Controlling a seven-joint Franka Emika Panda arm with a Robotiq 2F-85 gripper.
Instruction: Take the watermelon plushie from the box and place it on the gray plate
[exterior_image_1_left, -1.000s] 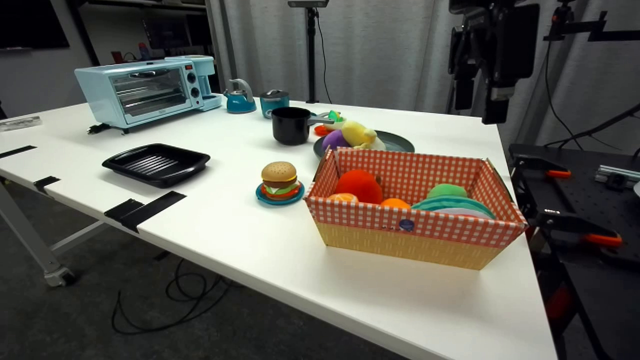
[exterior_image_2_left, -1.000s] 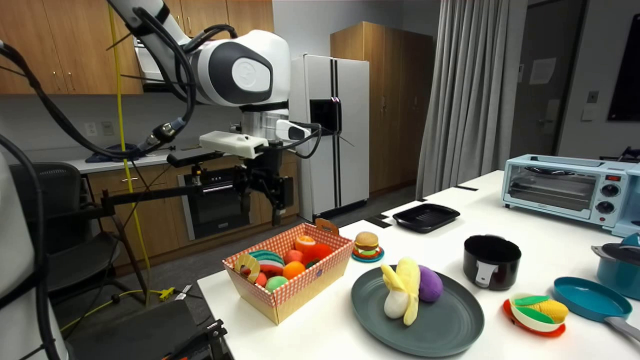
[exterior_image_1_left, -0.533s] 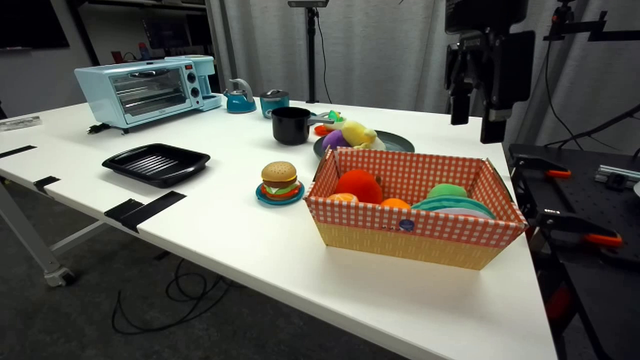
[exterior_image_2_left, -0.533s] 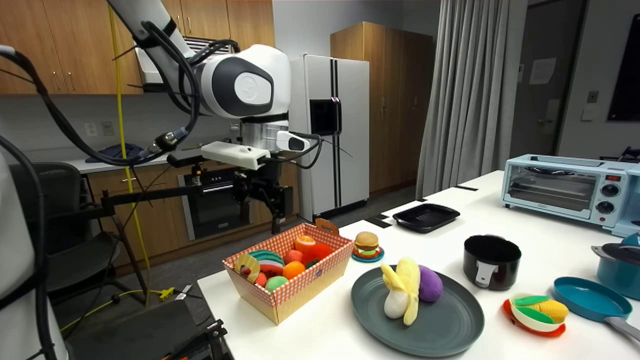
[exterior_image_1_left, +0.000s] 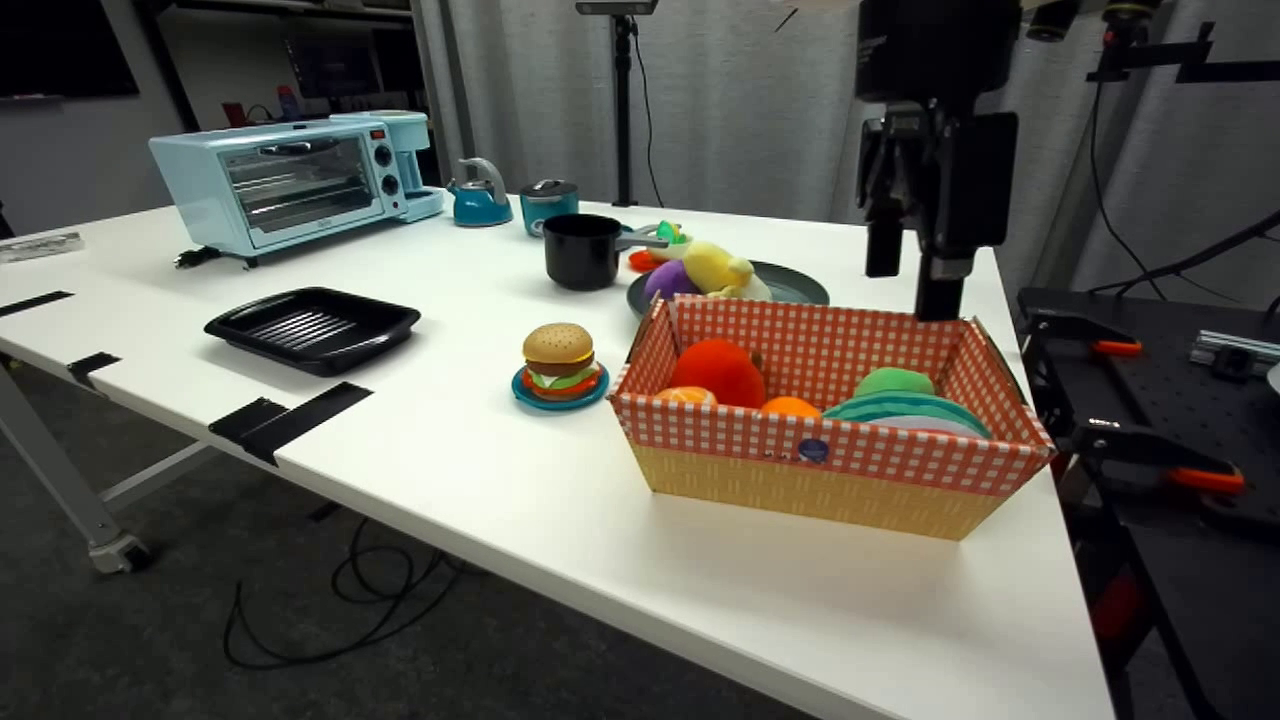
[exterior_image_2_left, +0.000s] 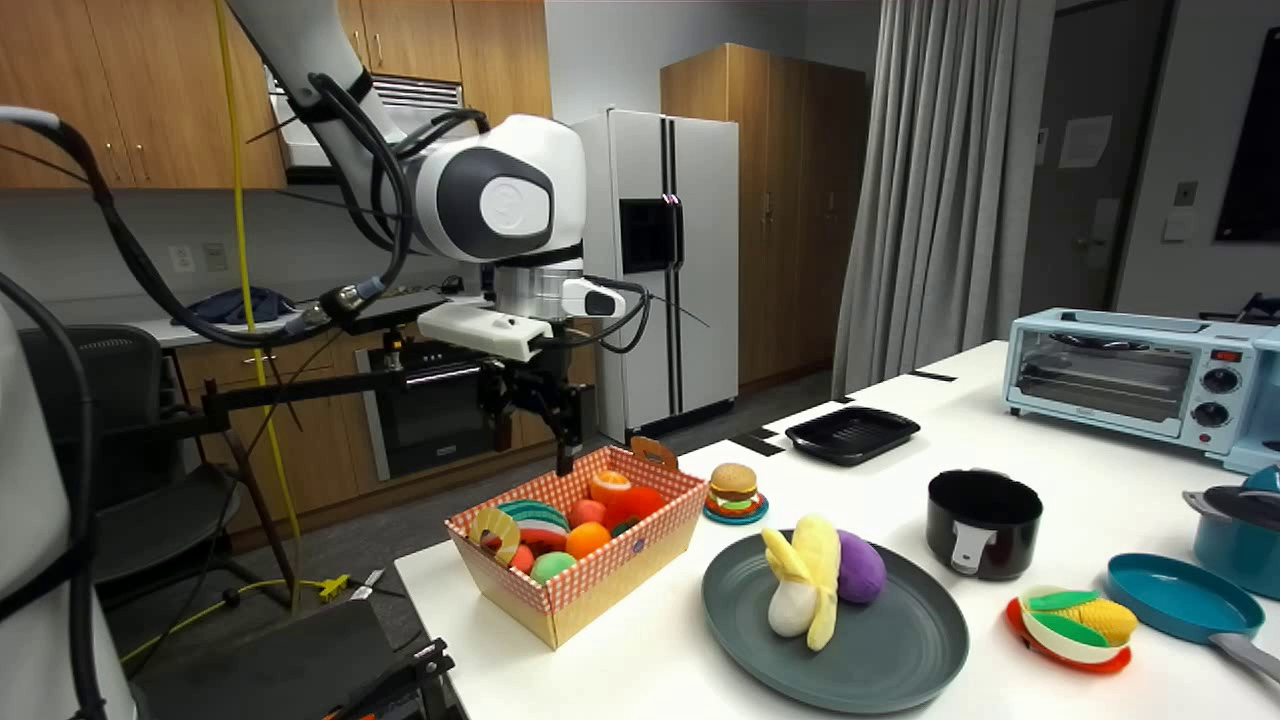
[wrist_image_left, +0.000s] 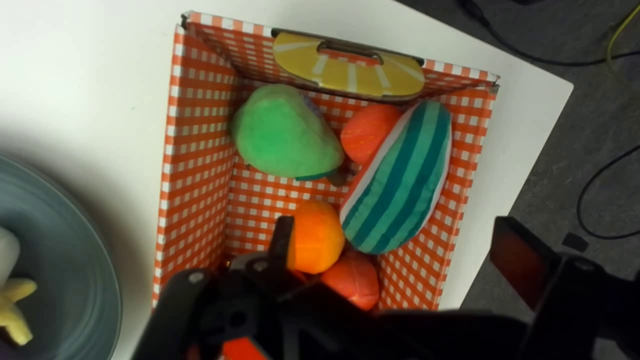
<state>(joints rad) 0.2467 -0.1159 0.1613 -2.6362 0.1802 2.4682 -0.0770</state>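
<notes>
Hanging above the box (exterior_image_1_left: 830, 485) in an exterior view, the gripper (exterior_image_1_left: 912, 285) points straight down, its two black fingers (exterior_image_1_left: 940, 298) parted and the lower tip overlapping the box's far rim to the eye. The box flares upward, red-and-white gingham on its lining and upper band, tan below with a printed wicker weave. Inside it shows the green-striped, curved rind of the watermelon plushie (exterior_image_1_left: 905, 408). Beside the box stands a toy burger (exterior_image_1_left: 558, 360), its rounded bun speckled with seeds, on a round teal saucer (exterior_image_1_left: 560, 403). In an exterior view the arm (exterior_image_2_left: 510, 200), glossy white with dark gray caps, slopes down toward the box and turns upright at the wrist above it. The gray plate (exterior_image_2_left: 900, 650), round, flat and matte with a low rim, lies near the box and bears a soft yellow-and-white plushie (exterior_image_2_left: 822, 570) and a purple plushie (exterior_image_2_left: 862, 570). In the wrist view the fingers are spread wide, one in front of the box's inside by a round orange plushie (wrist_image_left: 317, 237), the other past the box's long wall. The watermelon plushie lies slantwise in the box beside that wall, a half-round wedge with bands of dark and light green and a white edge. A pale green, pear-shaped plushie (wrist_image_left: 280, 132) sits in the box near the yellow handle tab (wrist_image_left: 340, 80).
</notes>
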